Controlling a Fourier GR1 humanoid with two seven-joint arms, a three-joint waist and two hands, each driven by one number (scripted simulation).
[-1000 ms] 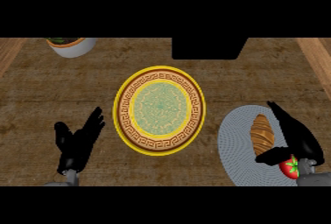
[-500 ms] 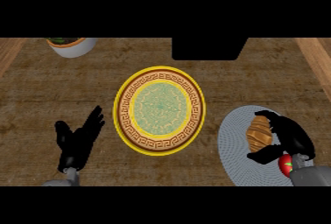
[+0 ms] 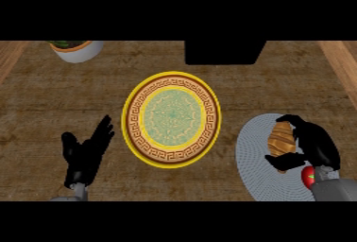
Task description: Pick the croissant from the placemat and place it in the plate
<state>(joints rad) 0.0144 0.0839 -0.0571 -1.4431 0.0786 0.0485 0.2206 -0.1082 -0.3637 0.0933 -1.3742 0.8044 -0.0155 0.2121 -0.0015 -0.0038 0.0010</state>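
Since the earlier frames the right hand has closed round the croissant, fingers over its far end and thumb at its near end, evidently to secure it for lifting. The croissant, enclosed by that hand, lies on the grey placemat at the right of the counter. The plate stands apart to its left, and beyond it the left hand rests open.

Plate in the middle of the bench, placemat to its right, croissant on the placemat with the right hand curled round it, left hand left of the plate, potted plant at the far left, box behind the plate
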